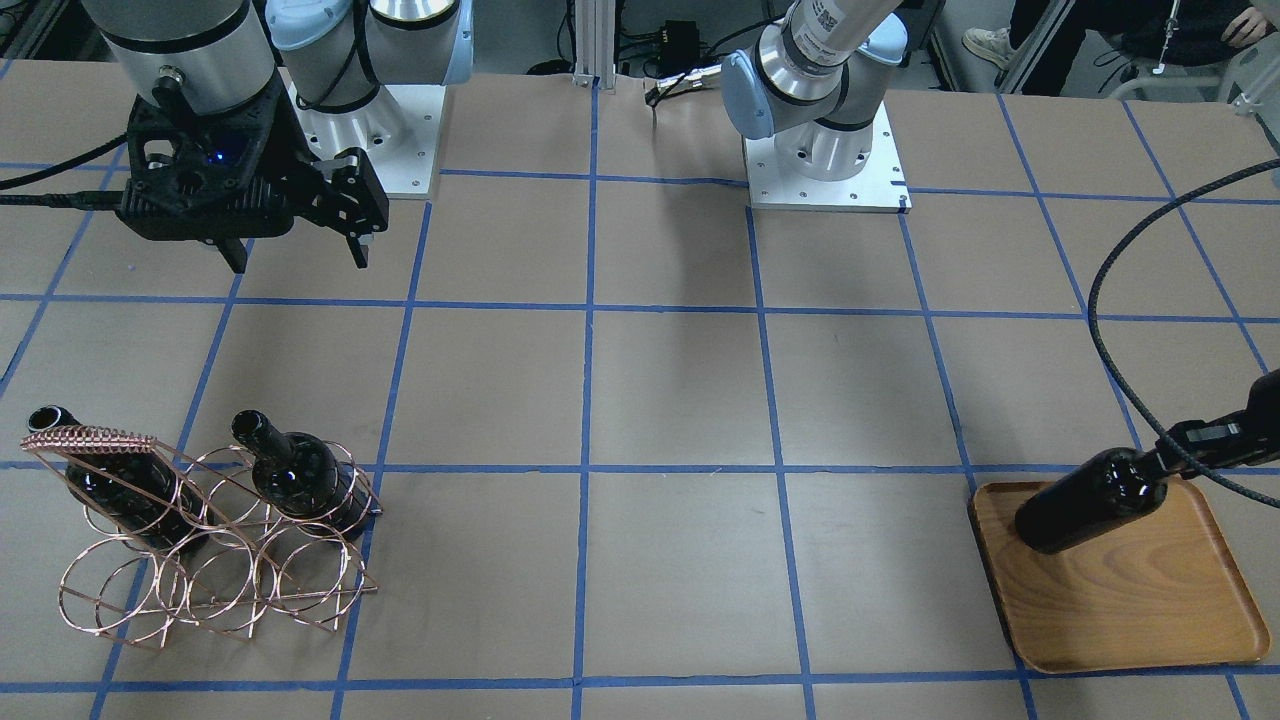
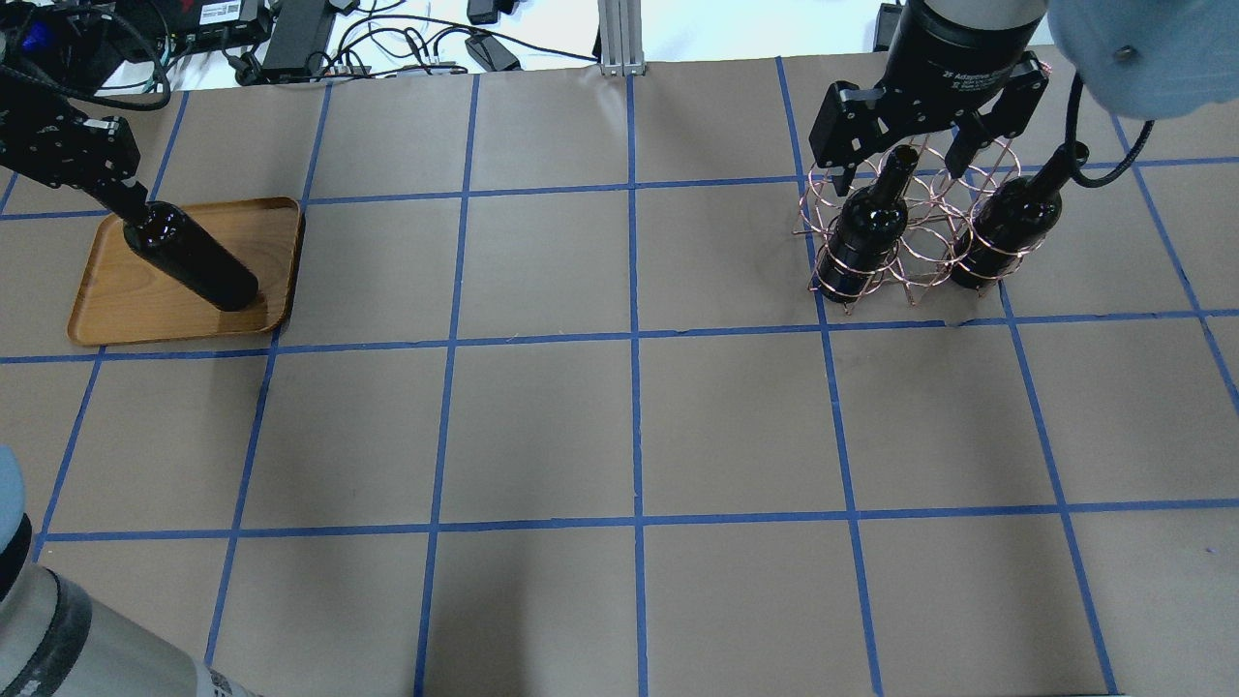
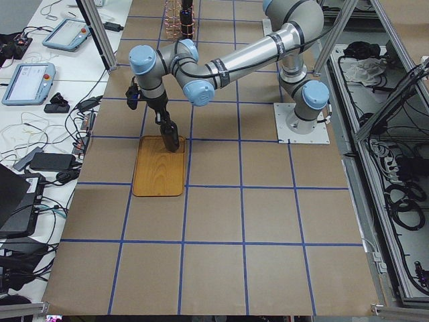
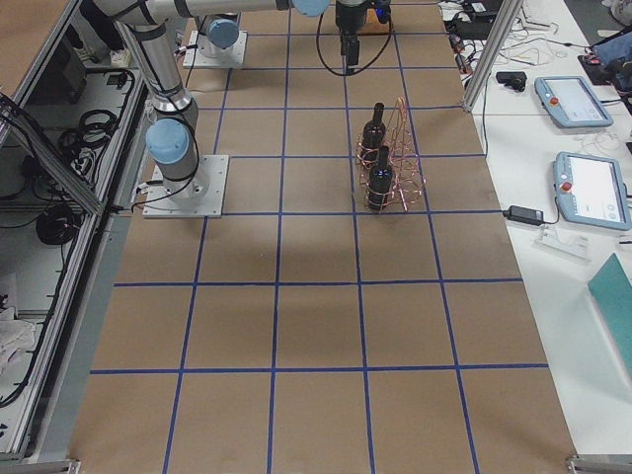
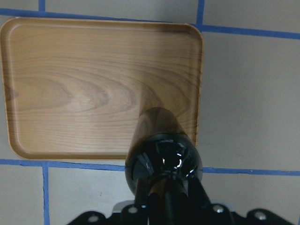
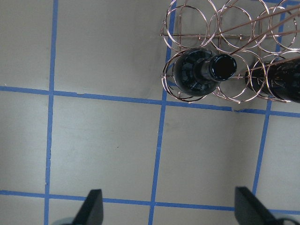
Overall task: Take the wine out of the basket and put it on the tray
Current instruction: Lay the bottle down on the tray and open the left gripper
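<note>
**Figure. One bottle at the tray, two in the basket**

The left gripper is pinched on the neck of the wine and holds it neck uppermost, a little off vertical. A grip at the neck leaves the heavy base free to meet the surface first. That base sits at the tray, over the tray corner that faces the middle of the desk. The tray lies on the robot's left, by the operators' edge. No view shows whether glass and wood are touching. The step in hand therefore reads as the set-down, with release yet to come. If the jaws part before the base is seated flat, the bottle could tip and roll over the low rim.

The basket stands on the robot's right by the operators' edge. Its ring loops cradle two other bottles, which lean with their open mouths up and clear of the wire. This leaves the necks easy to reach from above.

The right gripper hangs high on the robot's side of the basket. Its fingers are spread wide, and they hold and touch nothing. It seems placed in readiness for another neck.
</note>
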You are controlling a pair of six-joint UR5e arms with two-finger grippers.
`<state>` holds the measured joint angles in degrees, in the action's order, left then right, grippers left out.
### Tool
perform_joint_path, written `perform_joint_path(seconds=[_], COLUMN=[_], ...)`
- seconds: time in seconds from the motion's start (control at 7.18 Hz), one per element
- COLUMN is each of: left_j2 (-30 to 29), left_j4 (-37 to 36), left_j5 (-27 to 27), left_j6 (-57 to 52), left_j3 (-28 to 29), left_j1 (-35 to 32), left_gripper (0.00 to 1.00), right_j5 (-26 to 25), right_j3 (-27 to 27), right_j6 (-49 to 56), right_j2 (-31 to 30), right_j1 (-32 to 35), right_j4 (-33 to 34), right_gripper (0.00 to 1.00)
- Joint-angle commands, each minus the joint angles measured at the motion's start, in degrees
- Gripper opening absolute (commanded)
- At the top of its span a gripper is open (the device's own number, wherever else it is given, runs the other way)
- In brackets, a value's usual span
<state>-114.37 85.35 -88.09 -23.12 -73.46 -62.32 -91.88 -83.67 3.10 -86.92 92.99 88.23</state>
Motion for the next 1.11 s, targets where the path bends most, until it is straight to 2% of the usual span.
perform_joint_path(seconds=[0.0, 0.42, 0.56, 0.7, 0.84, 0.97], left_j2=[-1.2, -1.73, -1.82, -1.73, -1.64, -1.38], left_j4=[0.17, -0.18, -0.27, -0.27, -0.27, -0.27], left_j5=[-0.07, -0.24, -0.16, 0.28, 0.72, 0.72], left_j6=[-0.43, -0.35, -0.43, -0.44, 0.17, 0.35], left_j3=[0.95, 0.95, 0.95, 0.95, 0.95, 0.95], left_j1=[0.36, 0.36, 0.36, 0.36, 0.45, 0.62], left_gripper=[0.0, 0.0, 0.19, 0.5, 0.59, 0.63], right_j5=[0.03, -0.06, -0.23, -0.14, -0.14, -0.14], right_j3=[0.0, 0.0, 0.0, 0.09, 0.09, 0.09], right_j6=[0.06, 0.06, 0.15, 0.06, 0.06, 0.06], right_j2=[0.0, 0.0, 0.0, -0.09, -0.09, -0.09], right_j1=[0.0, 0.0, 0.0, 0.0, 0.0, 0.0], right_j4=[-0.07, 0.01, 0.1, 0.01, 0.01, 0.01], right_gripper=[1.0, 1.0, 1.0, 1.0, 1.0, 1.0])
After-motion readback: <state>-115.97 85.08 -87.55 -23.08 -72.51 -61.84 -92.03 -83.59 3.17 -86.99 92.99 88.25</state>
